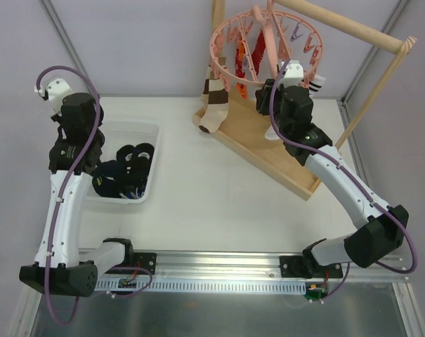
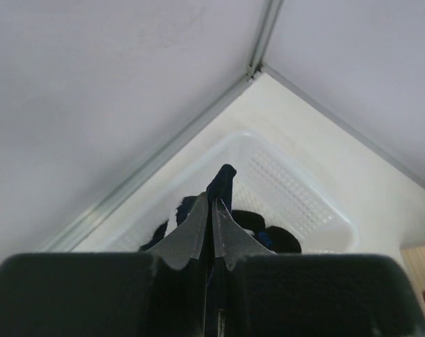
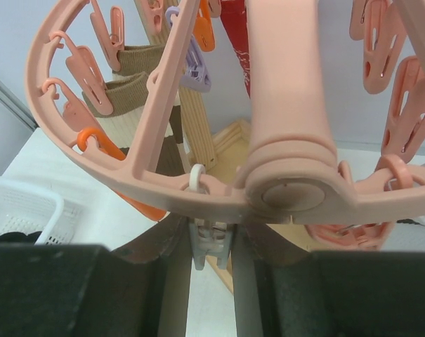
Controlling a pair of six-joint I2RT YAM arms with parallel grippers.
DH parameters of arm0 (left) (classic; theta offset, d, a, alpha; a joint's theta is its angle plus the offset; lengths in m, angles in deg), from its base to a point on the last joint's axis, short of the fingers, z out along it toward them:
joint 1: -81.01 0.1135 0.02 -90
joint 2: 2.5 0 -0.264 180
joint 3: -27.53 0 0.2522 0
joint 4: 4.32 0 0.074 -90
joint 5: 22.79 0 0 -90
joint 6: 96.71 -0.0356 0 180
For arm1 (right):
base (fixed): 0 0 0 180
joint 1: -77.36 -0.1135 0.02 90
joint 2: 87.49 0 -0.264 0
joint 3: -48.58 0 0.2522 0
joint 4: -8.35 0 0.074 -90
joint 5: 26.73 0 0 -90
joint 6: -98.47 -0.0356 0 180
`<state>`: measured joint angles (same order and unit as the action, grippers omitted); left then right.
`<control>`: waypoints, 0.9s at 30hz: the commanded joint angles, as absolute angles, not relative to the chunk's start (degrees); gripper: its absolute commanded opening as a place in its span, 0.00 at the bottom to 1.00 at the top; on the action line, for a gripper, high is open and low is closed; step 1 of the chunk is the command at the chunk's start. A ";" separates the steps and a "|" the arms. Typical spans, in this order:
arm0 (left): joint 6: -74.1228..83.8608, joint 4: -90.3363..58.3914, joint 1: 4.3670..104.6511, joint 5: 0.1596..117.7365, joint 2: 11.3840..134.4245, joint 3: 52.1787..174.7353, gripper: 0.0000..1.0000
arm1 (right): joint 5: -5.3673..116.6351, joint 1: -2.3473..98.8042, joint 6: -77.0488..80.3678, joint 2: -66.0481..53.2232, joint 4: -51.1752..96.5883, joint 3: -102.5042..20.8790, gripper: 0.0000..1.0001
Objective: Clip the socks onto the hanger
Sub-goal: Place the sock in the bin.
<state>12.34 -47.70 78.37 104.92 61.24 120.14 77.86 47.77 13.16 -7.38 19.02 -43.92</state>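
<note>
We see the dark socks (image 1: 124, 170) heaped in a white basket (image 1: 154, 151) at the table's (image 1: 219, 203) left. One sock (image 2: 223, 180) is pinched in the closed left gripper (image 2: 212, 205), a short end sticking out past the fingertips and the rest hanging down below the gripper. Well apart to the right, the pink hanger (image 1: 223, 60) hangs at a wooden stand (image 1: 268, 147), with a striped sock (image 1: 213, 105) and red socks (image 1: 258, 50) clipped on, and the right gripper (image 3: 212, 254) is clamped on a pale clip (image 3: 211, 239) under the ring.

White table (image 1: 198, 184), pale walls close round.
Lilac-grey wall panels (image 1: 142, 42) stand from nine through three o'clock, with a slim metal post (image 1: 67, 43) at eleven and a slotted aluminium rail (image 1: 219, 263) at six.
</note>
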 commanded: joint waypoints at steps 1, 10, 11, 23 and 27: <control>4.81 -47.61 78.20 112.29 59.72 122.85 0.00 | 77.87 48.26 12.52 -7.51 18.16 -44.90 0.01; 12.09 -48.40 76.62 90.34 62.97 111.87 0.00 | 77.86 48.61 12.52 -7.42 18.95 -44.46 0.01; 13.05 -48.57 75.74 89.37 63.67 109.95 0.00 | 77.95 48.62 12.60 -7.42 19.03 -44.46 0.01; 15.09 -48.66 65.36 82.24 68.26 110.81 0.88 | 78.74 49.05 13.40 -7.86 19.83 -44.02 0.01; 17.35 -50.24 71.31 82.07 61.51 110.20 0.99 | 78.22 49.32 13.48 -7.78 19.83 -44.02 0.01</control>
<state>15.03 -49.15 66.57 83.53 68.09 108.66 77.95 48.80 13.21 -7.27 19.67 -43.92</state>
